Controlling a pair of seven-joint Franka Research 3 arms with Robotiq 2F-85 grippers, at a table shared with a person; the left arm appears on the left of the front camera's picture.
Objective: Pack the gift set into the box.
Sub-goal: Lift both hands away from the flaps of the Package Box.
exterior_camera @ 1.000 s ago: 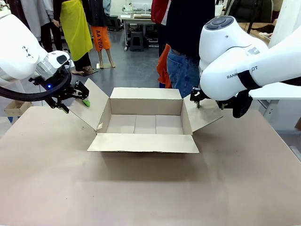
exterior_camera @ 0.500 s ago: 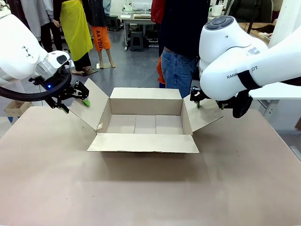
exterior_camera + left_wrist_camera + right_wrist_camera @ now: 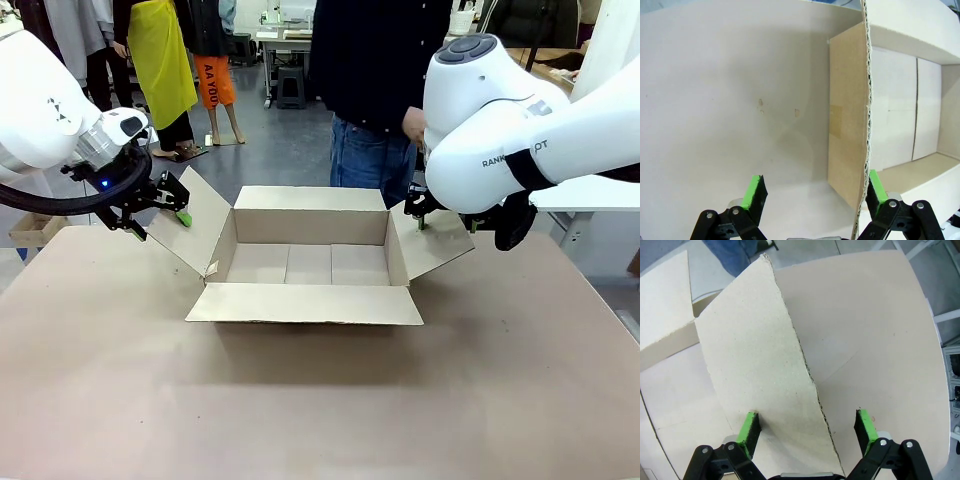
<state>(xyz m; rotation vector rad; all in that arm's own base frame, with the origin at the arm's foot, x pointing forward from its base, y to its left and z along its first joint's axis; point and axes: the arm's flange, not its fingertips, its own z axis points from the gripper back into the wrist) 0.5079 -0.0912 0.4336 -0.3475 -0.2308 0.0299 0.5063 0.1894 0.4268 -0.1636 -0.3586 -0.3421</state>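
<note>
Bright, even indoor light; soft shadows; wrist views bend at edges.

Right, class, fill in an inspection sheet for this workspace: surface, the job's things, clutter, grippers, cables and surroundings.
Surface: the table has a plain beige top and is bare around the carton.
Job's things: the box stands open with its four flaps spread and nothing inside.
Clutter: nothing seen.
Grippers: the left gripper is open, with the edge of the left flap between its fingers, close to one pad. The right gripper is open, astride the edge of the right flap.
Cables: a black cable loops under the left arm's wrist, off the table.
Surroundings: a person in a dark top and jeans stands at the far side, behind the box.
</note>
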